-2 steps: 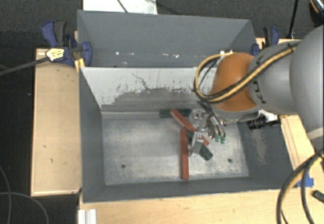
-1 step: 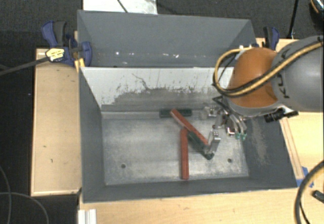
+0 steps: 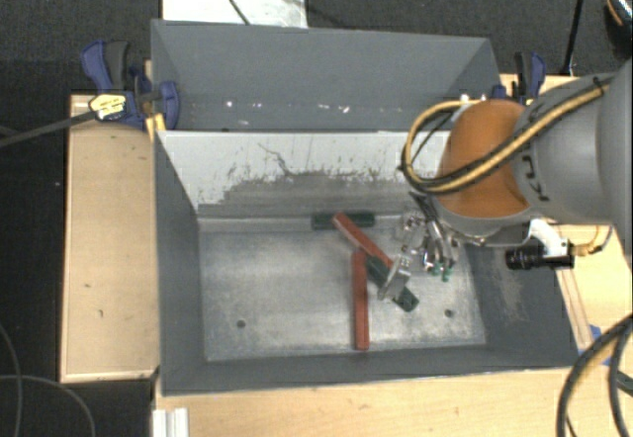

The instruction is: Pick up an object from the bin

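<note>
Sticks (image 3: 361, 311), red-brown, lie crossed in the bin (image 3: 267, 306); my end effector (image 3: 401, 279) hangs low beside them over a small dark block (image 3: 406, 302), likely to reach it. Clenched or released, I cannot tell.

Two reddish-brown sticks (image 3: 361, 311), one dark green bar (image 3: 344, 220), one small dark block (image 3: 406, 301), one grey metal bin (image 3: 257, 297)
</note>
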`<state>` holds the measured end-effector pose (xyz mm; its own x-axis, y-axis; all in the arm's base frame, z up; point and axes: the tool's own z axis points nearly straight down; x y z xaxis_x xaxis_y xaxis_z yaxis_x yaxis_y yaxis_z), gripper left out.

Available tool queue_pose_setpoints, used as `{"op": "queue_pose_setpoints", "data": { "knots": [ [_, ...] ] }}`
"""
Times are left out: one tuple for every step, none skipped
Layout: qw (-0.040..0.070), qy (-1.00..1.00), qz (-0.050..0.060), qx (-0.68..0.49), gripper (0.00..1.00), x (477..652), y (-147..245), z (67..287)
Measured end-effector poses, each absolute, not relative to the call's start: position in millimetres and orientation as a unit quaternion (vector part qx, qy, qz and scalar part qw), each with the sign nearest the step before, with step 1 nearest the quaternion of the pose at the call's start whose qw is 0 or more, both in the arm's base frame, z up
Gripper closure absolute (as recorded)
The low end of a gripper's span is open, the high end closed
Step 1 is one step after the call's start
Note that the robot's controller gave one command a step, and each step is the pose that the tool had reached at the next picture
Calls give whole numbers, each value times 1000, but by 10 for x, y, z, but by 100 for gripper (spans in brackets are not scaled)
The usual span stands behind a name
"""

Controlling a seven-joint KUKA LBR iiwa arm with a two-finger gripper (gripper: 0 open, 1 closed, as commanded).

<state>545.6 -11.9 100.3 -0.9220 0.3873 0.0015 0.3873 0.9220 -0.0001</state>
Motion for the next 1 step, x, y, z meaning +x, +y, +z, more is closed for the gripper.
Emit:
{"op": "queue_pose_setpoints", "data": {
  "knots": [
    [1, -954, 0, -300, 0, 5312, 65, 702]
  ]
}}
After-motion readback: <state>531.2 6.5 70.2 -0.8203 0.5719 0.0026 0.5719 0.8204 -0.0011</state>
